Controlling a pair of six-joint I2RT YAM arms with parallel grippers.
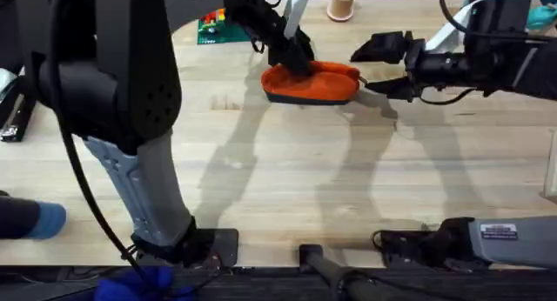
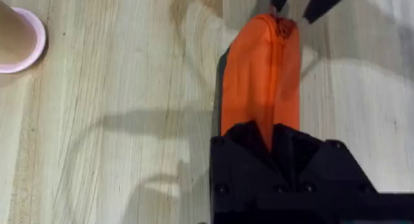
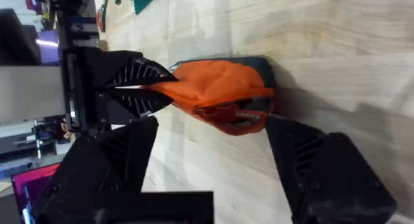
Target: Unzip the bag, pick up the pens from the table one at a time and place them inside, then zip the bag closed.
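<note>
We're looking down on the table (image 1: 287, 170), and the bag (image 1: 312, 82) lies toward its far side, near the middle, orange with its dark band along the near edge. The left gripper (image 1: 294, 57) has reached across to the bag's left end, and from the right wrist view we see its fingers (image 3: 132, 88) pressed together on the orange fabric there, pinching that end. On the left wrist view the zipper line runs down the middle of the bag (image 2: 262, 75) straight away from the camera. At the other end the right gripper (image 1: 376, 64) hovers just beside the bag, its black fingers (image 3: 323, 166) spread wide with the bag's end between them and not touching either one. We can't tell whether the zip is open along its length.

Around the bag: a pale pink cup (image 1: 340, 5) stands at the far edge of the table, well apart from it, and a green and red item (image 1: 213, 27) lies off to the far left. The tall left arm (image 1: 130, 101) blocks much of the table's left side.
</note>
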